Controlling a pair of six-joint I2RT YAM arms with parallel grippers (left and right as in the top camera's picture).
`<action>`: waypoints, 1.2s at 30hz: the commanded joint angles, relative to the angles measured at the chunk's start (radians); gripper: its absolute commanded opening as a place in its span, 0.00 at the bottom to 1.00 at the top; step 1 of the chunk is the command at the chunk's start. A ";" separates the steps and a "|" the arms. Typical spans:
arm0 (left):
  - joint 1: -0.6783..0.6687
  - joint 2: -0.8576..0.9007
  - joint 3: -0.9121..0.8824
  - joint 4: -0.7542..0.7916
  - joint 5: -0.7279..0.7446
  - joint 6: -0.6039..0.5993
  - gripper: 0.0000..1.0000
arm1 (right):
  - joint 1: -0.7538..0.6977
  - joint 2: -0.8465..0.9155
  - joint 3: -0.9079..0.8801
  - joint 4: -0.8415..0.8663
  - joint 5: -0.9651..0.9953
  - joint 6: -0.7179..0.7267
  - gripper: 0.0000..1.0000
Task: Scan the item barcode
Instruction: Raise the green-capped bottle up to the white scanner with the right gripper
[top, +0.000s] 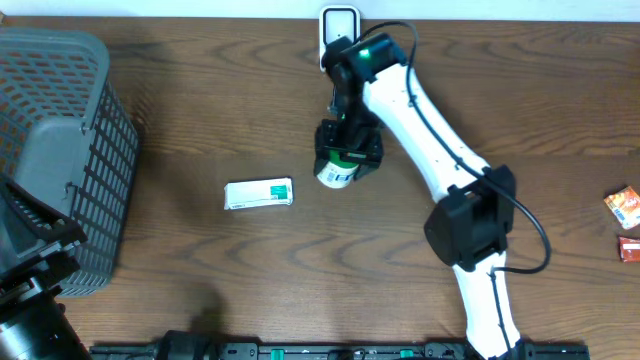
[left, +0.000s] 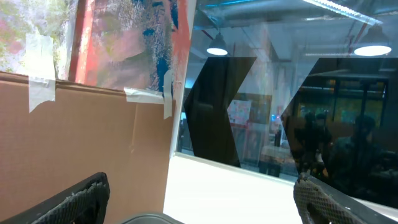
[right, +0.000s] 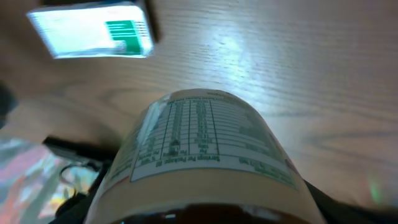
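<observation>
The right gripper (top: 348, 152) was clamped on a bottle (top: 336, 176) with a white and green label, holding it over the middle of the wooden table (top: 200, 80), a little toward the far edge. From overhead, the bottle's pale end pointed down and to the left out of the black jaws, and the white right arm (top: 430, 130) ran back from it toward the near right edge. In the right wrist view the bottle (right: 205, 143) filled the lower frame, with a printed table of small text facing the camera (too blurred to read, and no barcode could be made out there). Just to the left of the bottle, but apart from it, a white carton (top: 259, 194) with green print lay flat on the table. A grey mesh basket (top: 60, 120) stood at the far left, and a small white device (top: 340, 22) sat at the far edge just behind the gripper. Two orange and red packets (top: 624, 206) lay close together at the right edge. The left gripper (left: 202, 190) stood wide apart and held nothing, its fingers (left: 81, 202) framing only a view of cardboard and a window.
</observation>
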 joint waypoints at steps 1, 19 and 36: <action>0.005 -0.003 0.012 0.003 -0.008 0.009 0.95 | -0.006 -0.044 0.020 -0.003 -0.095 -0.099 0.48; 0.005 -0.003 0.012 0.003 -0.008 0.009 0.95 | 0.045 -0.061 0.020 -0.004 -0.111 -0.100 0.44; 0.005 -0.003 0.012 0.003 -0.008 0.009 0.95 | 0.071 -0.061 0.020 -0.003 -0.101 -0.097 0.40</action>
